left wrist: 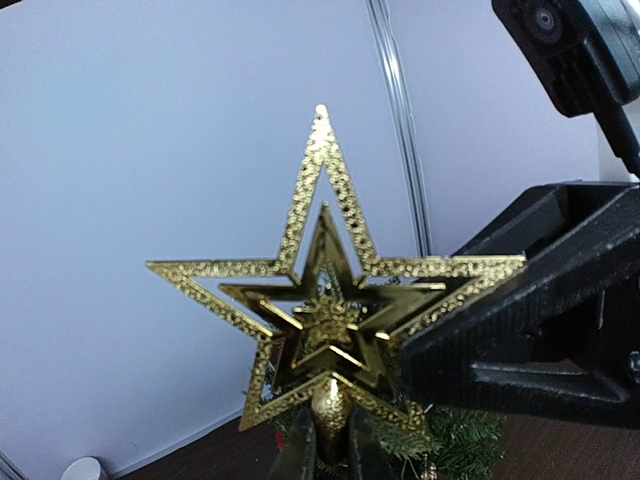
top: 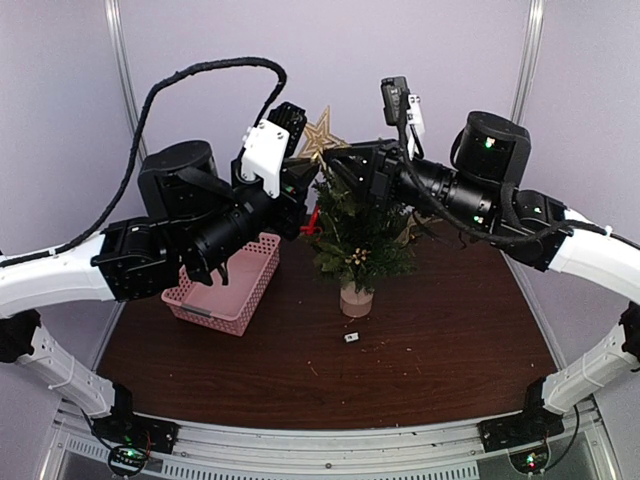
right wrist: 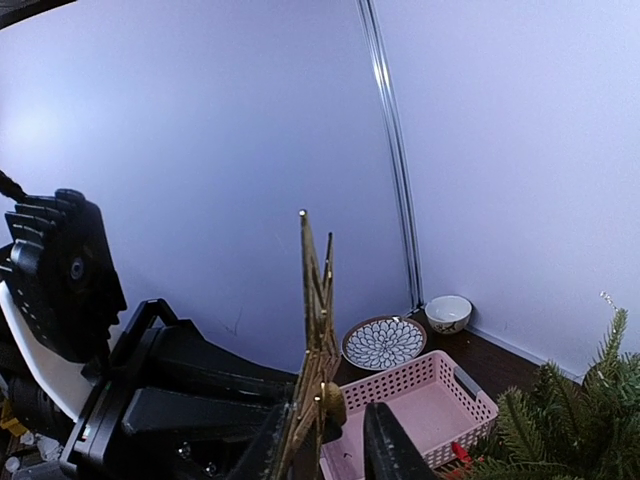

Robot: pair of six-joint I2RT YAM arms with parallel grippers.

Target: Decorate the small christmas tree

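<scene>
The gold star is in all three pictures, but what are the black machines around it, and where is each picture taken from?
They are two robot arms bolted at a table's near edge, each ending in a two-finger gripper. The wide picture comes from a camera above and behind them; the others from cameras on their wrists. On the table stand a small christmas tree, a pink basket, a patterned plate and a bowl. The left gripper pinches the gold star by its stem over the treetop. The right gripper straddles the star; whether it grips is unclear.
</scene>
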